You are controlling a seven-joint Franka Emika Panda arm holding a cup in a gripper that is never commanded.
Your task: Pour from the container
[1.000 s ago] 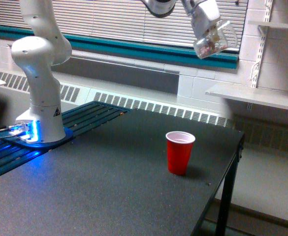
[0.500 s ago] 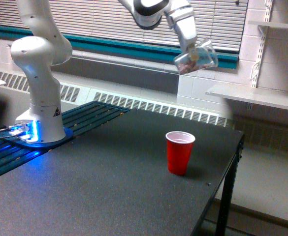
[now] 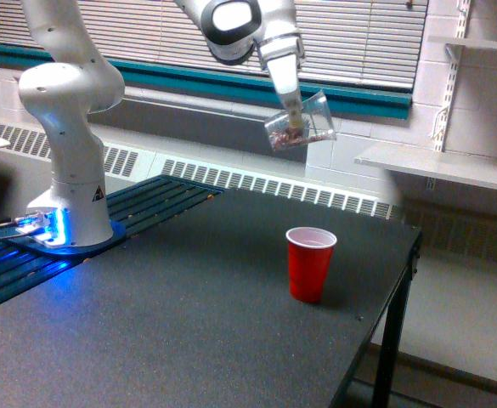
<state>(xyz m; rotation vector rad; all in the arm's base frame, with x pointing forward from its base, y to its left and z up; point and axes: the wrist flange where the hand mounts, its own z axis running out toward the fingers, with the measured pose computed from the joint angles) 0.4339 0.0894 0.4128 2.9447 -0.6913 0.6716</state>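
A small clear container [image 3: 301, 124] with pinkish-tan pieces at its bottom hangs in the air, tilted with its mouth toward the exterior view's right. My gripper [image 3: 293, 109] is shut on it, coming down from the white arm above. The container is well above the table and a little to the exterior view's left of a red cup [image 3: 310, 263]. That red cup stands upright on the dark table [image 3: 189, 314], its white inside showing; I cannot see anything in it.
The arm's white base [image 3: 74, 183] stands at the exterior view's left on a blue-lit plate. The table's edge [image 3: 405, 255] runs close to the red cup on the exterior view's right. White shelves [image 3: 439, 166] and a radiator lie behind.
The gripper has carried the container down and toward the exterior view's left, from high near the blinds to a spot above the table. The red cup has not moved.
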